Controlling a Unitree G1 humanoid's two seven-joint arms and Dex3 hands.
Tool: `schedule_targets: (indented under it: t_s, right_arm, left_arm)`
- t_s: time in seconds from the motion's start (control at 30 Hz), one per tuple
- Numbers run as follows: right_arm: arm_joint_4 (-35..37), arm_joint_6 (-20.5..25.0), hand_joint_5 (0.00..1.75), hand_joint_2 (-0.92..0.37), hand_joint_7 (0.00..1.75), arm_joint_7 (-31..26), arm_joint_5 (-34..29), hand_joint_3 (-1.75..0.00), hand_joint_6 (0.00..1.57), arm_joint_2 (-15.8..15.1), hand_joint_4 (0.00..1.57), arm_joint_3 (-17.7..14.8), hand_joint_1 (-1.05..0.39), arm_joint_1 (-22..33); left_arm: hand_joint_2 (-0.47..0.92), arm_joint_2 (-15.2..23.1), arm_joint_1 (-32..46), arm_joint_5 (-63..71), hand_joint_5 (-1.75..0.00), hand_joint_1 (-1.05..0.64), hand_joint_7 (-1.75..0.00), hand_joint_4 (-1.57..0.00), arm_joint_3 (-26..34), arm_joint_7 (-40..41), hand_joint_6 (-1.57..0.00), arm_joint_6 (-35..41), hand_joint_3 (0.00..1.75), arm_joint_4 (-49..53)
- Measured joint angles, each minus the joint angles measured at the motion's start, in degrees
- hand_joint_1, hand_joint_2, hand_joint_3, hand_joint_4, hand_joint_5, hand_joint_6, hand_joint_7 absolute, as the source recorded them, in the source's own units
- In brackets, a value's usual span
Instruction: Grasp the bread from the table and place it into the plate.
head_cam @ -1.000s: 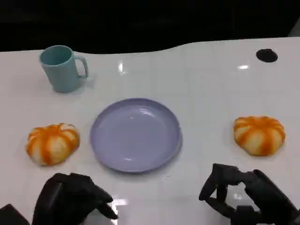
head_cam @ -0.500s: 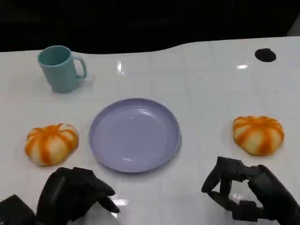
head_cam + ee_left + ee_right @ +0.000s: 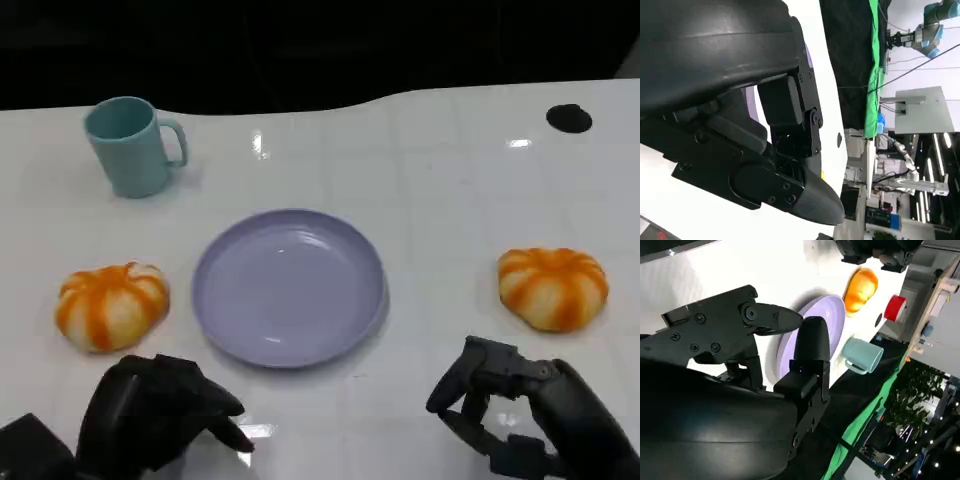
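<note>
Ceiling light is being mirrored by the glossy white table (image 3: 440, 190); a smooth, plastic-like sheen is being shown by the lilac plate (image 3: 289, 287).

I can read no text, label, brand, number or sign on anything before me.
</note>
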Motion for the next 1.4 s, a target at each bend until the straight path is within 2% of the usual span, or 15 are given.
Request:
schedule_targets:
  t_s: [0.07, 0.13, 0.27, 0.37, 0.47, 0.5, 0.53, 0.63, 0.7, 0.8, 0.93, 1.13, 1.3, 1.4]
  right_arm:
    - [0.80, -0.73, 1.66, -0.85, 1.25, -0.26, -0.11, -0.45, 0.59, 0.16, 0.55, 0.09, -0.21, 0.00]
    - [1.56, -1.45, 1.59, -0.83, 1.24, -0.64, -0.25, -0.45, 0.60, 0.32, 0.56, 0.17, -0.18, 0.01]
    - [2.86, -5.43, 1.43, -0.81, 1.09, -2.86, -2.42, -0.50, 0.64, 0.34, 0.60, -0.11, -0.16, -0.59]
    - [3.13, -7.23, 1.31, -0.79, 0.85, -4.97, -4.72, -0.51, 0.63, 0.10, 0.55, -1.03, -0.16, -1.62]
    - [2.10, -8.20, 1.10, -0.80, 0.56, -7.71, -10.15, -0.42, 0.67, -1.35, 0.51, -1.72, -0.20, -2.81]
    - [1.38, -8.46, 0.95, -0.84, 0.42, -8.56, -12.30, -0.32, 0.68, -2.16, 0.50, -1.98, -0.25, -3.08]
    - [0.78, -8.64, 0.88, -0.88, 0.33, -9.41, -14.56, -0.24, 0.68, -2.97, 0.48, -2.36, -0.28, -3.45]
    - [-2.23, -8.21, 0.71, -0.91, 0.18, -11.72, -22.90, -0.10, 0.67, -6.81, 0.44, -3.43, -0.37, -4.72]
    - [-4.23, -7.18, 0.53, -0.92, 0.08, -13.19, -27.92, -0.03, 0.70, -9.00, 0.48, -3.69, -0.39, -5.50]
    - [-6.86, -4.98, 0.36, -0.91, 0.02, -15.10, -33.38, 0.00, 0.69, -11.17, 0.51, -3.86, -0.42, -6.04]
    - [-9.71, -1.73, 0.22, -0.92, 0.00, -16.87, -38.44, -0.01, 0.60, -13.67, 0.45, -4.31, -0.47, -6.80]
    - [-15.06, 6.91, 0.16, -0.92, 0.00, -14.74, -43.81, -0.01, 0.52, -16.75, 0.38, -4.96, -0.53, -8.18]
    - [-18.95, 13.24, 0.15, -0.90, 0.00, -11.52, -45.21, 0.00, 0.45, -17.01, 0.34, -4.98, -0.54, -8.45]
    - [-20.17, 14.94, 0.15, -0.89, 0.00, -11.25, -45.37, 0.00, 0.39, -17.03, 0.32, -4.77, -0.54, -8.39]
  left_arm:
    - [0.90, 0.16, 0.01, 0.00, -0.45, -1.05, -0.23, -1.54, 0.08, -0.02, -1.57, -0.01, 0.00, 0.00]
    - [0.90, 0.32, 0.01, -0.01, -0.45, -1.05, -0.23, -1.54, 0.13, -0.03, -1.57, -0.01, 0.00, 0.01]
    - [0.90, 0.44, 0.01, -0.25, -0.45, -1.05, -0.23, -1.55, 0.28, -0.63, -1.57, -0.02, 0.00, 0.23]
    - [0.91, 0.44, 0.01, -0.39, -0.45, -1.05, -0.23, -1.54, 0.35, -0.81, -1.57, -0.17, 0.00, 0.53]
    - [0.91, 0.44, 0.00, -0.43, -0.45, -1.05, -0.22, -1.55, 0.38, -1.18, -1.57, -0.74, 0.00, 0.93]
    - [0.91, 0.44, 0.00, -0.44, -0.45, -1.05, -0.22, -1.55, 0.41, -1.23, -1.57, -0.90, 0.00, 1.06]
    - [0.91, 0.44, 0.00, -0.45, -0.46, -1.05, -0.22, -1.55, 0.44, -1.29, -1.57, -1.02, 0.00, 1.18]
    - [0.91, 0.44, -0.07, -0.45, -0.46, -1.05, -0.22, -1.55, 0.47, -1.43, -1.57, -1.12, 0.00, 1.64]
    - [0.91, 0.44, -0.14, -0.44, -0.46, -1.05, -0.22, -1.55, 0.50, -1.43, -1.57, -1.17, 0.00, 2.02]
    - [0.91, 0.43, -0.20, -0.44, -0.46, -1.05, -0.22, -1.55, 0.52, -1.43, -1.57, -1.20, 0.00, 2.10]
    - [0.91, 0.39, -0.41, -0.44, -0.46, -1.05, -0.22, -1.55, 0.52, -1.43, -1.57, -1.52, 0.00, 2.39]
    - [0.91, 0.03, -0.43, -0.38, -0.46, -1.05, -0.22, -1.55, 0.48, -1.41, -1.57, -1.97, 0.00, 2.63]
    - [0.91, -0.33, -0.39, -0.16, -0.46, -1.05, -0.23, -1.55, 0.44, -1.22, -1.57, -2.15, 0.00, 2.60]
    - [0.91, -0.42, -0.26, 0.21, -0.46, -1.05, -0.24, -1.55, 0.36, -0.94, -1.57, -2.15, 0.00, 2.39]
